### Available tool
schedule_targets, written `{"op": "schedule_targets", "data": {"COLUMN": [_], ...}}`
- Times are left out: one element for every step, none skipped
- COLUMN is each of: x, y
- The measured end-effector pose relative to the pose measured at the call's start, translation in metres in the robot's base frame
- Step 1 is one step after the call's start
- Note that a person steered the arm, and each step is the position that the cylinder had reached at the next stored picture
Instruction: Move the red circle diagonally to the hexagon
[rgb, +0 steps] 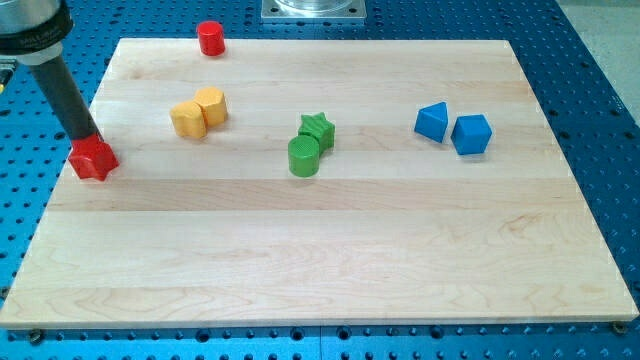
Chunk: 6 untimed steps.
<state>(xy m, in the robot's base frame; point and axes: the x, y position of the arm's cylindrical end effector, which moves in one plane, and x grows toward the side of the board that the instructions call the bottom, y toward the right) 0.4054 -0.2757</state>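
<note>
Presently, in the camera view, my tip (88, 137) touches the red block (93, 159) at the board's (330, 270) left edge; no pincer shows. The red circle (210, 38) stands at the top edge, apart from 2 touching yellow blocks (198, 111)

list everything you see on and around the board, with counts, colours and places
red cylinder: 1, red, top edge of board, view's left
red block: 1, red, left edge, shape unclear
yellow blocks: 2, yellow, touching, upper left
green star: 1, green, centre
green cylinder: 1, green, touching the star's lower left
blue blocks: 2, blue, side by side, upper right
wooden board: 1, light wood
perforated table: 1, blue, around board
my tip: 1, dark rod, at the red block's top edge
</note>
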Motion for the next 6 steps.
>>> {"op": "schedule_targets", "data": {"x": [-0.063,-0.104,-0.167,-0.214,-0.214,-0.213], "y": [0.044,0.131,0.16,0.169,0.168,0.164]}}
